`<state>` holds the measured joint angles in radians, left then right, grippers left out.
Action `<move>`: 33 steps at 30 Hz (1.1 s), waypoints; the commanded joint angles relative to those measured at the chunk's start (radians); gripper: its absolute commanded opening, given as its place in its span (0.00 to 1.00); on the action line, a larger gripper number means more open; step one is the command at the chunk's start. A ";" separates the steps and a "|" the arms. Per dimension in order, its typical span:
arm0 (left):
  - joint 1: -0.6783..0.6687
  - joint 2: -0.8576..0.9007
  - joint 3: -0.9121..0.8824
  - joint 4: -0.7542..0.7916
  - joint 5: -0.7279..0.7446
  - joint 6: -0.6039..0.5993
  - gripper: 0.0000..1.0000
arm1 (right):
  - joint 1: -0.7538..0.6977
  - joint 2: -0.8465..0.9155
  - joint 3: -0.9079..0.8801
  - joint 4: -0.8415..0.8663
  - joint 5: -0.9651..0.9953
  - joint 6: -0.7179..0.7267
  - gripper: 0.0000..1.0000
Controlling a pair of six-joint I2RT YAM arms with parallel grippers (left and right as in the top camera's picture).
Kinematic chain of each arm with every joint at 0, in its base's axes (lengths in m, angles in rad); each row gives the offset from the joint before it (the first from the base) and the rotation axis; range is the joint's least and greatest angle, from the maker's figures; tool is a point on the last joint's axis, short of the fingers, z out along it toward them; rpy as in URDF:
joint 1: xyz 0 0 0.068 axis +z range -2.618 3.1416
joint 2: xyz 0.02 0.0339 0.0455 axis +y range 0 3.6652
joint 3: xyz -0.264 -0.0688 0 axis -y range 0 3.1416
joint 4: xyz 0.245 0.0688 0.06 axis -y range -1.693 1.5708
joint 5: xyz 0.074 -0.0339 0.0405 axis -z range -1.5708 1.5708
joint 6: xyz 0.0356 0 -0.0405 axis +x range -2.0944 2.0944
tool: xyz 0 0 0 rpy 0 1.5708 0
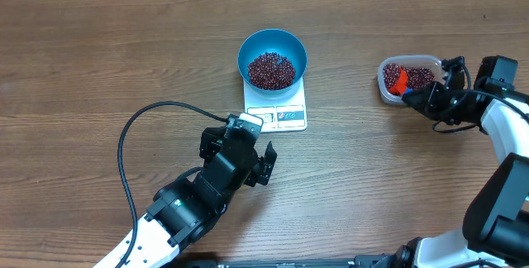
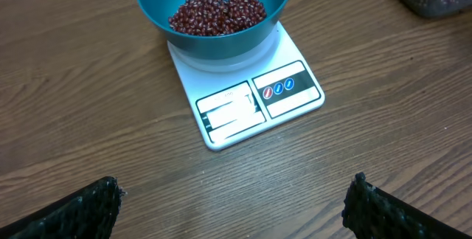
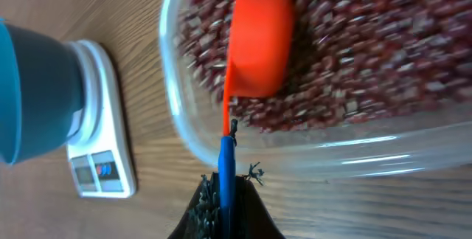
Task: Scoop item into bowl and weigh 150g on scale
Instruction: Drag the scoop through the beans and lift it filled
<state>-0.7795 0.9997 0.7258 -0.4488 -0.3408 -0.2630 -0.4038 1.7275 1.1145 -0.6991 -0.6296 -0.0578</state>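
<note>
The blue bowl (image 1: 273, 56) stands on the white scale (image 1: 277, 116) at mid table, holding a heap of red-brown beans (image 1: 272, 69). More beans (image 3: 354, 54) fill a clear plastic tub (image 1: 408, 78) at the right. My right gripper (image 3: 227, 187) is shut on the blue handle of the orange scoop (image 3: 258, 40), whose cup lies among the tub's beans. In the overhead view the right gripper (image 1: 423, 96) sits at the tub's near right side. My left gripper (image 1: 263, 167) stands open over bare wood just in front of the scale (image 2: 247, 99), fingertips (image 2: 96, 202) wide apart and empty.
A black cable (image 1: 132, 136) loops over the table left of the left arm. Wood tabletop (image 1: 99, 45) stretches out on the far left and between scale and tub.
</note>
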 commanded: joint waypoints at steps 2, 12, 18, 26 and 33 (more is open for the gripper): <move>-0.006 -0.005 -0.006 0.001 0.001 -0.014 1.00 | -0.028 0.045 -0.003 0.001 0.037 0.040 0.04; -0.006 -0.005 -0.006 0.000 0.001 -0.014 1.00 | -0.076 0.046 -0.003 0.001 -0.027 0.062 0.04; -0.006 -0.005 -0.006 0.000 0.001 -0.014 0.99 | -0.086 0.046 -0.003 0.001 -0.029 0.063 0.04; -0.006 -0.005 -0.006 0.000 0.001 -0.014 1.00 | -0.158 0.046 -0.003 0.006 -0.177 0.061 0.04; -0.006 -0.005 -0.006 0.000 0.001 -0.014 1.00 | -0.188 0.046 -0.003 0.006 -0.265 0.050 0.04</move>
<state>-0.7795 0.9997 0.7258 -0.4488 -0.3408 -0.2630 -0.5888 1.7615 1.1141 -0.6991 -0.8268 -0.0002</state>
